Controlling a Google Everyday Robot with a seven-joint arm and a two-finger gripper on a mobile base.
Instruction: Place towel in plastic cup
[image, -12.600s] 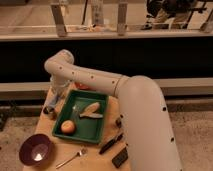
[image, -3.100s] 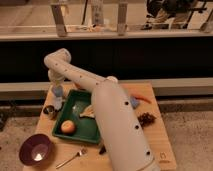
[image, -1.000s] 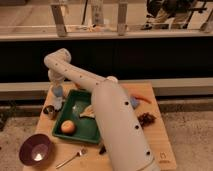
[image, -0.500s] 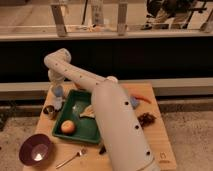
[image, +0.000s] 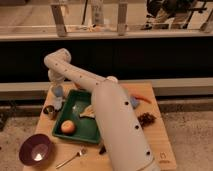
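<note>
My gripper (image: 56, 86) is at the far left of the wooden table (image: 156, 146), pointing down just left of the green tray (image: 64, 111). A blue-grey piece that looks like the towel (image: 57, 92) is right under it. Below that stands a pale, see-through plastic cup (image: 58, 103); I cannot tell whether the towel is inside it or held above it. My white arm (image: 117, 125) runs from the lower right across the tray to the gripper.
An orange (image: 68, 127) and a pale folded thing (image: 88, 111) lie in the tray. A small can (image: 50, 111) stands by the cup. There is a purple bowl (image: 36, 149), a fork (image: 72, 157), a carrot (image: 142, 98) and a dark clump (image: 146, 119).
Nothing visibly moved in the last second. Compared with 12.6 s ago, my arm has swung left and covers more of the tray; the gripper stays by the cup.
</note>
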